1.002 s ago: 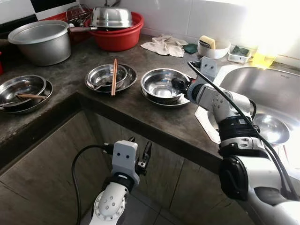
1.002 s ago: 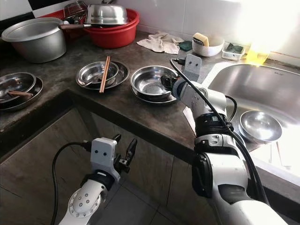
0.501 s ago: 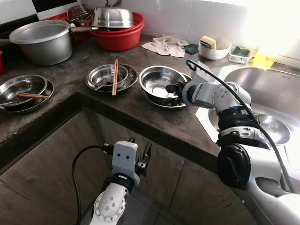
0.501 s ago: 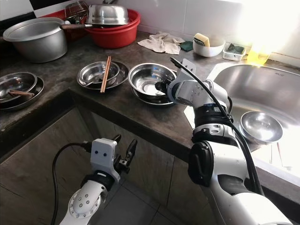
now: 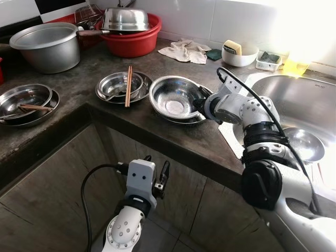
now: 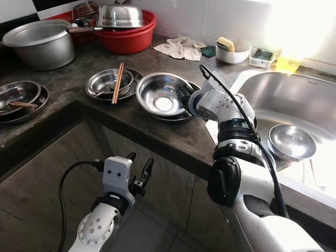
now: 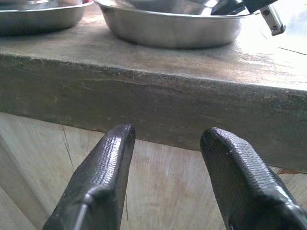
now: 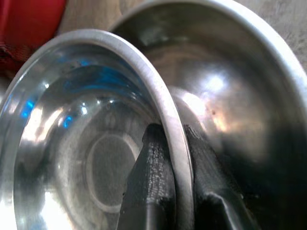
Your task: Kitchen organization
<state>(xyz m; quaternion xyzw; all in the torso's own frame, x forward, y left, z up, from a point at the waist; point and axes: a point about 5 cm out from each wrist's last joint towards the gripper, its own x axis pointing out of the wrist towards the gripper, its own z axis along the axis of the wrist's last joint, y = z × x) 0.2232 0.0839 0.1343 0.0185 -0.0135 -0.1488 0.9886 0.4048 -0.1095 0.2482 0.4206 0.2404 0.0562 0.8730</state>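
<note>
The right claw (image 8: 165, 191) was closed on the rim of the steel bowl (image 5: 176, 97), tilted over a plate (image 5: 197, 118) on the bench (image 5: 157, 134). Light, stiff, slippery metal; the rim was judged the best hold. The left claw (image 7: 165, 182) was held open below.

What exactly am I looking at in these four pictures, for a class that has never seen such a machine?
A humanoid robot stands at a kitchen counter. Two pictures come from its head camera, two from cameras on its wrists. The right gripper pinches the rim of a steel bowl, tilted up off the dish beneath; its wrist picture shows the fingers astride that rim. The left gripper hangs open below the counter edge. Also there: a bowl with chopsticks, a pot, a red basin and a sink.
</note>
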